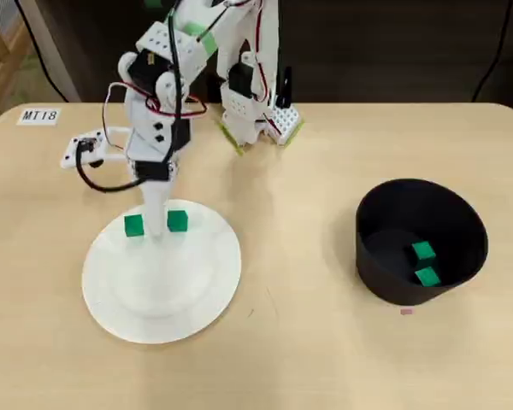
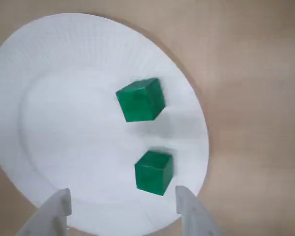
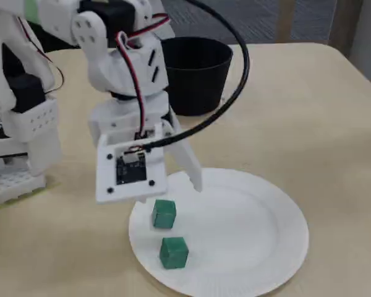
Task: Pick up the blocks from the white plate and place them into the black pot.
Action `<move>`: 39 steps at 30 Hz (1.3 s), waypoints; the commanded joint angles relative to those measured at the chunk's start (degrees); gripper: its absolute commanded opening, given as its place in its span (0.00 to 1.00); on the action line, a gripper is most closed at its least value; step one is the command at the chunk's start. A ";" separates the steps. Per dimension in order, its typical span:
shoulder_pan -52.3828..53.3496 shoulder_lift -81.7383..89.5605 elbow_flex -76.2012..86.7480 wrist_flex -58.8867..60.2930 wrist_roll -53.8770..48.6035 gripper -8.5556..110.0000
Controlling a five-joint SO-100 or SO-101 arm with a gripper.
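Two green blocks already lie inside the black pot (image 1: 421,243), one (image 1: 423,251) just above the other (image 1: 427,276) in the overhead view, touching or nearly so. Two more remain on the white plate (image 1: 188,299), near its far rim: one block (image 1: 134,225) to the left and one (image 1: 177,221) to the right in that view, a little apart. By that count the task looks about half done, with two transfers left. The arm leans out over the plate's rim, the hand (image 2: 123,209) pointing steeply down and hovering above the plate without touching either block. Its fingers (image 2: 56,209) are spread wide and hold nothing; in the wrist view the nearer block (image 2: 153,172) sits just ahead of the gap. The pot stands well apart on the bench (image 1: 308,342)
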 commanded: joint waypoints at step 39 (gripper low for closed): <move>-2.55 -6.86 6.15 -4.48 6.24 0.30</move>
